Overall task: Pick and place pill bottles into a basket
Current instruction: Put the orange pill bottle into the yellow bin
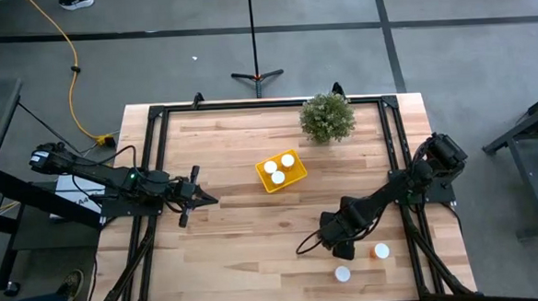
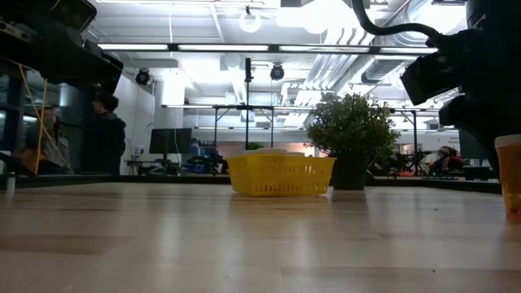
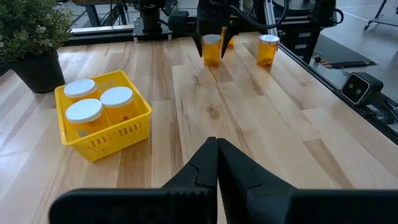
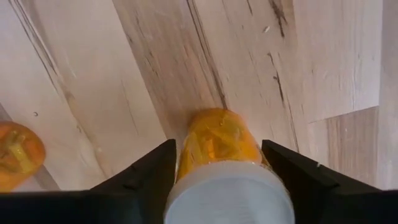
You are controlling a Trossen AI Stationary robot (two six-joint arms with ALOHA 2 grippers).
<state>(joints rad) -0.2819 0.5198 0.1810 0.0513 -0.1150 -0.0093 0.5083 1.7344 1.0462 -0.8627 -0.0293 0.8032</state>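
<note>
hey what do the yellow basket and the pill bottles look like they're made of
The basket looks like glossy moulded plastic: uniform bright yellow, slotted walls. The pill bottles look like translucent orange plastic, light glowing through their bodies, with matte white caps that are probably plastic too.
</note>
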